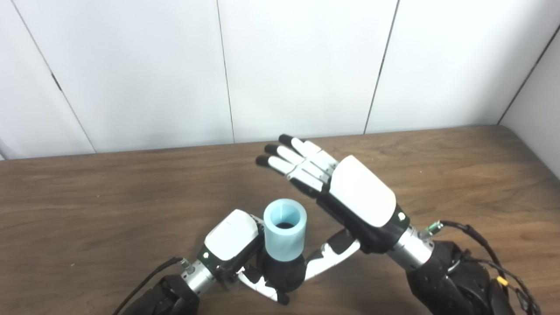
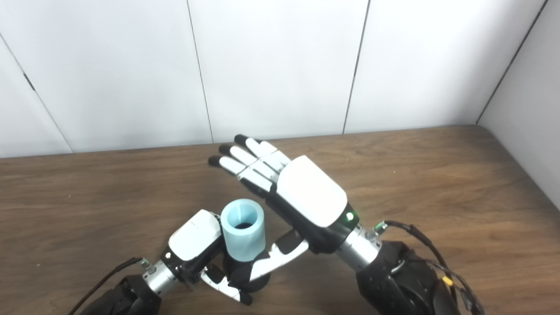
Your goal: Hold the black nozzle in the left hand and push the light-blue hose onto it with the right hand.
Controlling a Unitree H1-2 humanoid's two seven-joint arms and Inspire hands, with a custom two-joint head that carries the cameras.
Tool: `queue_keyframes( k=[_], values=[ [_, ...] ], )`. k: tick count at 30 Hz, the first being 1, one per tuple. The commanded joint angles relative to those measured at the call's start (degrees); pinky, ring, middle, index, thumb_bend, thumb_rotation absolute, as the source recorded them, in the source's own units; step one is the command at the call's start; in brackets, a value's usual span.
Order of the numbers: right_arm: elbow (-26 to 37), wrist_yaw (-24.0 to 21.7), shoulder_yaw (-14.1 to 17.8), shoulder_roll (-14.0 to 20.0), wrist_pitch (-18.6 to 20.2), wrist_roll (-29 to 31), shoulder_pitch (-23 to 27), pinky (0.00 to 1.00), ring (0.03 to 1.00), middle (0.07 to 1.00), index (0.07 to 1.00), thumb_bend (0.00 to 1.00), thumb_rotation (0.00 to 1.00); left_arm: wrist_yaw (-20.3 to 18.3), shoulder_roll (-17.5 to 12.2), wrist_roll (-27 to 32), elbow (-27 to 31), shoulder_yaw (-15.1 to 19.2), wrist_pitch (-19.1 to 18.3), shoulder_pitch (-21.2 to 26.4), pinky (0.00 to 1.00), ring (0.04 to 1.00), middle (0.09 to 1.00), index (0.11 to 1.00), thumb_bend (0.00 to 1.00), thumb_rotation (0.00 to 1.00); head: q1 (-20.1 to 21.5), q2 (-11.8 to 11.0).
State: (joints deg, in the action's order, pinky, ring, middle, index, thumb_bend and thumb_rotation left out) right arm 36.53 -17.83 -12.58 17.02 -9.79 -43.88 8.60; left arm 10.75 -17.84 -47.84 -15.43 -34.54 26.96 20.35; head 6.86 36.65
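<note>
We find no brand, label or readable writing on any item.

Left hand (image 1: 234, 245): one. We see it clenched around the black nozzle (image 1: 284, 273), near the front edge of the bench (image 1: 87, 210); its fingers (image 1: 262, 286) wrap under the nozzle's dark, rounded body.

Black nozzle: one. We see it held upright in the left hand, and only its lower body shows below the hose.

Light-blue hose (image 1: 284, 236): one short, thick-walled tube. We see it seated upright on top of the nozzle, touching it, its open mouth facing up; a dark shape shows down inside the bore. It stands just right of the left hand's white back.

Right hand (image 1: 345, 192): one. We see it released, grasping nothing, fingers (image 1: 288, 162) stretched out straight and close together, pointing away and left beyond the hose. Its palm hangs just right of the hose. Its thumb (image 1: 332, 256) reaches down beside the nozzle; we cannot tell whether it touches.

Bench: one, dark wood grain, set against white wall panels (image 1: 297, 65).

Cables (image 1: 481, 245): dark ones, trailing from the right wrist.
</note>
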Motion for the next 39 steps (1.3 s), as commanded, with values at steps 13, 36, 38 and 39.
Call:
queue_keyframes(
  k=[13, 36, 38, 39],
  values=[
    [0.4, -3.2, -2.0, -0.1, -1.3, -2.9, -5.1, 0.9, 0.984, 0.916, 0.893, 0.93, 0.79, -0.8, 0.4, 0.7, -3.0, -1.5, -0.1, -5.9, 0.18, 0.244, 0.396, 0.512, 0.51, 0.0, 0.2, 0.4],
    [-8.9, 1.7, -6.3, 3.5, -5.9, -17.7, -13.3, 0.95, 1.0, 0.996, 0.949, 0.82, 0.98, -0.9, 0.1, 0.3, -2.0, -1.0, -0.1, -6.1, 0.15, 0.208, 0.472, 0.48, 0.52, 0.0, 0.2, 0.9],
    [-9.1, 1.4, -6.6, 3.5, -5.4, -18.1, -13.4, 0.96, 1.0, 1.0, 0.963, 0.81, 1.0, -1.0, 0.2, 0.1, -1.9, -0.9, -0.2, -6.2, 0.16, 0.212, 0.472, 0.48, 0.52, 0.0, 0.2, 1.0],
    [-9.4, 1.6, -6.7, 3.5, -5.3, -18.2, -13.5, 0.95, 1.0, 1.0, 0.964, 0.81, 1.0, -1.0, 0.2, 0.1, -1.9, -0.8, -0.2, -6.2, 0.16, 0.212, 0.472, 0.48, 0.52, 0.0, 0.2, 1.0]
  ],
)
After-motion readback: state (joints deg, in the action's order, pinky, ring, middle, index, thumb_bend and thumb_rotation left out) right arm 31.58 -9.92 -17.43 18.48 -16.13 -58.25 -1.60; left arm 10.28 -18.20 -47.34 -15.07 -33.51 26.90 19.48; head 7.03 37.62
